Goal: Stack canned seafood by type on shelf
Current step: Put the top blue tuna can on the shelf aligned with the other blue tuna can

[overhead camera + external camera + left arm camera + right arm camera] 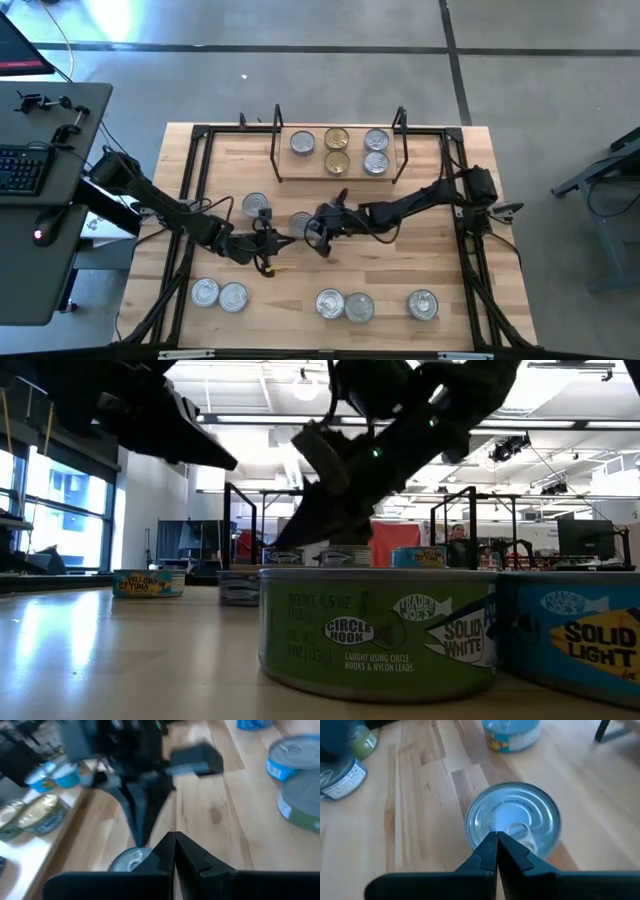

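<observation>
The shelf stands at the table's far middle and carries several tins with silver and gold lids. More tins sit on the table, among them a silver-lidded tin at the centre and a blue-labelled one to its left. My right gripper is shut, with its tips slanting down at the central tin's lid. My left gripper is shut and sits just left of that tin, pointing toward the right arm. My right gripper points its shut fingertips down at a slant from the table's right onto the edge of the central tin's lid. I cannot tell whether they touch it. The tin stands flat on the table.
Two tins sit near the front left, two more at the front middle and one at the front right. A black frame edges the tabletop. Bare wood lies between the shelf and the grippers.
</observation>
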Robot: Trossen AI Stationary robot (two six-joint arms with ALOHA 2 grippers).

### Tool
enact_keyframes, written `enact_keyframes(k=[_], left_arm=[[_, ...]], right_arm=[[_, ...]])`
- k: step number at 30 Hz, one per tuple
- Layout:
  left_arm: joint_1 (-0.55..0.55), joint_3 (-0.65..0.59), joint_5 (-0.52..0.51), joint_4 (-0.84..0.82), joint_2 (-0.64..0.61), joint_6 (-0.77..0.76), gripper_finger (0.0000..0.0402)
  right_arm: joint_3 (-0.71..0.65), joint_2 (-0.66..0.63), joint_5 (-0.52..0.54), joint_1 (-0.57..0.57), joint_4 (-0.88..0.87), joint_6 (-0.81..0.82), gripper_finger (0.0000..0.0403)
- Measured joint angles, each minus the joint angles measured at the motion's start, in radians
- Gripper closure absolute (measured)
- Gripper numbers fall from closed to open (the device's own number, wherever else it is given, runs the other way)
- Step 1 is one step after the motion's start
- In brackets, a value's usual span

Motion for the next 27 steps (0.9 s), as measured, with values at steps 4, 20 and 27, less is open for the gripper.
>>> enact_keyframes(k=[4,20,27], left_arm=[[0.009,0.001,0.050,-0.009,0.023,-0.003,0.0396],[0.236,0.001,0.364,-0.140,0.149,0.225,0.0283],[0.269,0.006,0.338,-0.087,0.248,0.272,0.0325]], right_arm=[[0.000,-0.039,0.045,0.014,-0.039,-0.055,0.0403],[-0.003,-0.078,0.096,0.056,-0.120,-0.185,0.0403],[-0.003,-0.078,0.093,0.074,-0.122,-0.232,0.0403]])
